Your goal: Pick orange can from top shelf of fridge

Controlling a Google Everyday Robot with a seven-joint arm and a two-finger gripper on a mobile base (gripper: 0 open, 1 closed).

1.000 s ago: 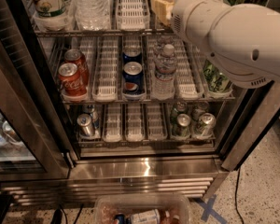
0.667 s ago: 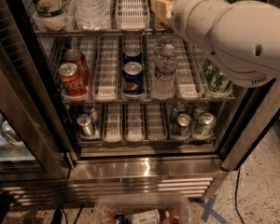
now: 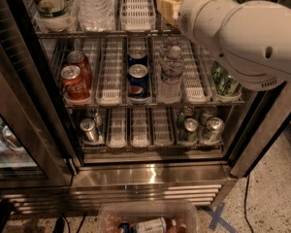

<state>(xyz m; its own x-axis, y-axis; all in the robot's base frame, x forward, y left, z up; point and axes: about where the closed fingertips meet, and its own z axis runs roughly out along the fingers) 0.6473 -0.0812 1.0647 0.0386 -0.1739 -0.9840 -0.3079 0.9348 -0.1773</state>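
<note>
The arm (image 3: 242,38) is moving only a little. Its white wrist end is creeping slightly upward and a touch further in over the top shelf (image 3: 102,33), on the right side of the fridge (image 3: 150,176). The hand (image 3: 168,8), holding a tan package at the arm's tip, is riding along with it and is now sitting just above the shelf's front rail, just right of the white lane tray (image 3: 137,6). The arm's broad lower edge is lifting very slightly.

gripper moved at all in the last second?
No. The gripper stays at the front of the top shelf, directly above the water bottle one shelf down, as before.
</note>
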